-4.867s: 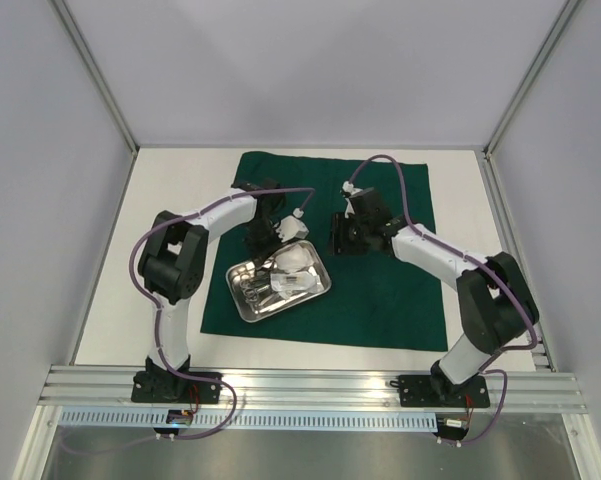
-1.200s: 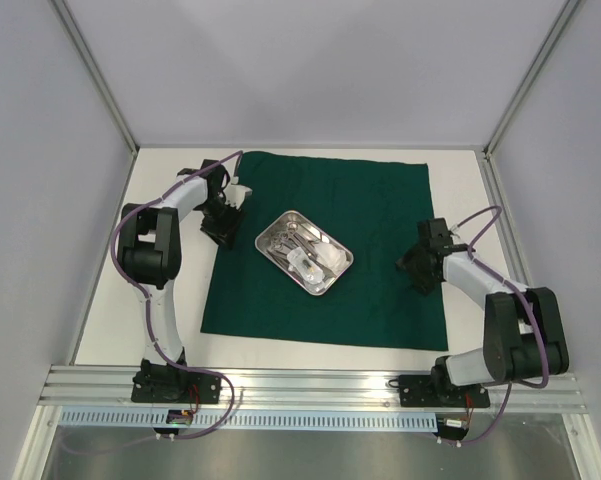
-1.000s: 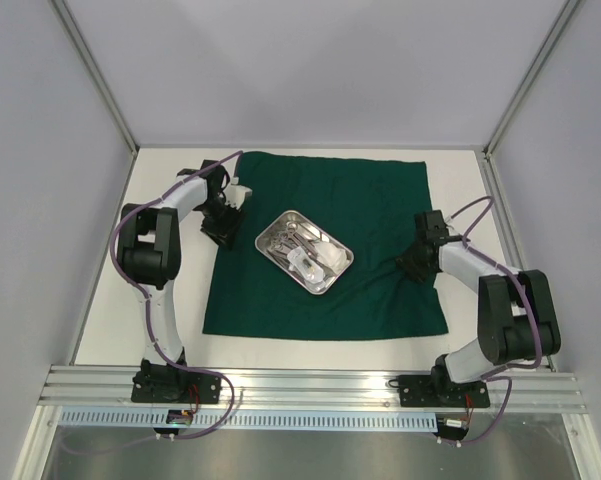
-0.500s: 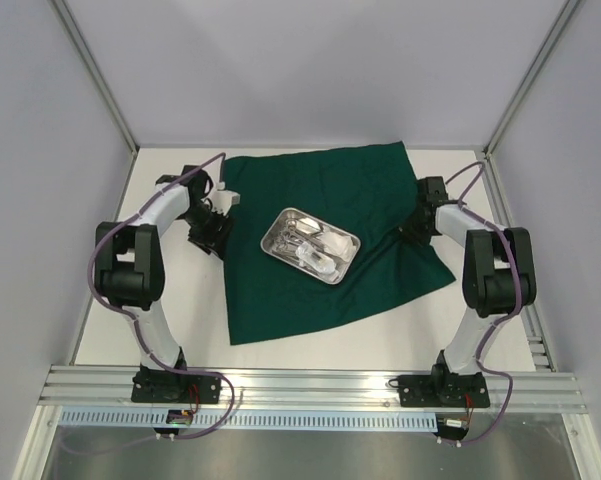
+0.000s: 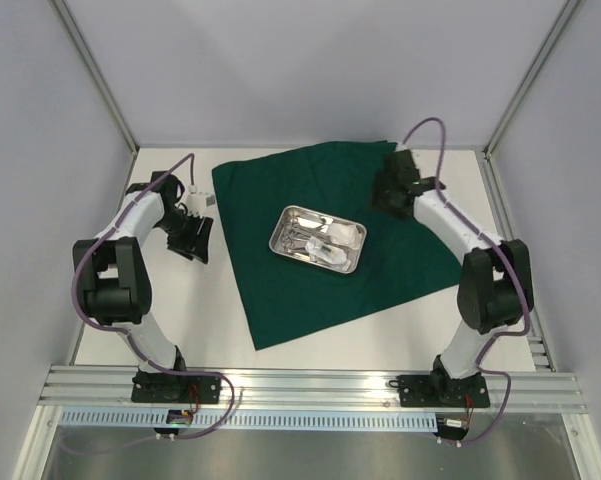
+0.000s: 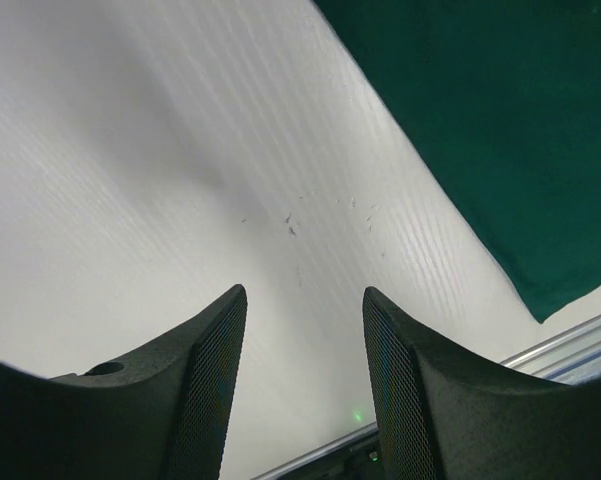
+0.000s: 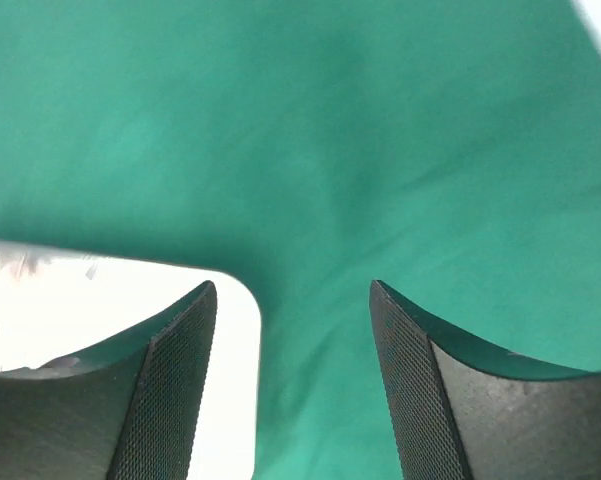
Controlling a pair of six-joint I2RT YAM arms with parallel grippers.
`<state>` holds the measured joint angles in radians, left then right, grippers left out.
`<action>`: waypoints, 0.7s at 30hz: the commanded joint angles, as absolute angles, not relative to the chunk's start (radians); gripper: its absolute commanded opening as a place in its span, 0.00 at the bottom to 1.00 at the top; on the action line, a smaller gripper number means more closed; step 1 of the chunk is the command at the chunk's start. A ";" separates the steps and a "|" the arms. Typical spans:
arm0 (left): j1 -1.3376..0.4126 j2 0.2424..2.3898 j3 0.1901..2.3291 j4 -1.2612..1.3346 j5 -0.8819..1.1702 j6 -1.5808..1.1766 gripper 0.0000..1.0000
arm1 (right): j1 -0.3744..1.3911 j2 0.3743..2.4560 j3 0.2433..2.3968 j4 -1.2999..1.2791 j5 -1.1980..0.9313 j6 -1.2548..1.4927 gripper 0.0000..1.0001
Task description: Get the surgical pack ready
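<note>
The dark green drape (image 5: 400,255) lies turned like a diamond on the white table. The steel tray (image 5: 318,239) sits on its middle, holding slim metal instruments (image 5: 300,236) and white gauze (image 5: 345,235). My left gripper (image 5: 192,240) is open and empty over bare table, left of the drape's edge; its wrist view shows the drape (image 6: 500,110) at upper right. My right gripper (image 5: 387,190) is open and empty above the drape's far corner. In its wrist view the fingers (image 7: 425,400) hover over green cloth (image 7: 330,130), with the tray's corner (image 7: 235,390) at lower left.
White table (image 5: 170,300) surrounds the drape. An aluminium rail (image 5: 310,385) runs along the near edge, also seen in the left wrist view (image 6: 570,345). Grey enclosure walls stand on three sides.
The drape and tray have rotated counter-clockwise on the table. My right gripper swung from the drape's right edge to its far corner. My left gripper moved off the drape to the left.
</note>
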<state>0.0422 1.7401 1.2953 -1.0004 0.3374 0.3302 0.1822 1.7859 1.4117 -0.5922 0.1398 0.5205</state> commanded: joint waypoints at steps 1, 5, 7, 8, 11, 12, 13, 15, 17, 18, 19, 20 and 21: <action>0.057 1.710 1.285 -0.996 0.364 0.333 0.59 | 0.497 1.671 1.355 -0.575 0.213 0.367 0.65; 0.058 1.707 1.287 -0.993 0.362 0.327 0.59 | 0.770 1.739 1.396 -0.571 0.181 0.298 0.65; 0.064 1.701 1.285 -0.993 0.359 0.324 0.59 | 0.890 1.781 1.433 -0.587 0.166 0.263 0.65; 0.072 1.700 1.285 -0.991 0.359 0.324 0.59 | 0.925 1.833 1.474 -0.591 0.164 0.250 0.65; 0.086 1.690 1.279 -0.985 0.360 0.319 0.59 | 1.020 1.935 1.534 -0.604 0.179 0.207 0.66; 0.089 1.690 1.279 -0.985 0.364 0.318 0.59 | 1.049 1.968 1.586 -0.632 0.173 0.203 0.66; 0.092 1.689 1.278 -0.986 0.365 0.319 0.59 | 1.060 1.994 1.607 -0.643 0.166 0.201 0.66; 0.095 1.689 1.273 -0.988 0.368 0.319 0.59 | 1.078 2.066 1.664 -0.672 0.146 0.196 0.66; 0.095 1.687 1.272 -0.988 0.371 0.319 0.59 | 1.103 2.104 1.683 -0.676 0.144 0.193 0.66; 0.095 1.687 1.272 -0.988 0.373 0.319 0.59 | 1.109 2.137 1.689 -0.684 0.146 0.192 0.66; 0.095 1.686 1.272 -0.986 0.373 0.319 0.59 | 1.115 2.155 1.701 -0.690 0.149 0.195 0.66; 0.097 1.686 1.272 -0.986 0.373 0.319 0.59 | 1.118 2.169 1.706 -0.695 0.153 0.199 0.66; 0.097 1.686 1.272 -0.986 0.373 0.319 0.59 | 1.121 2.198 1.709 -0.707 0.155 0.201 0.65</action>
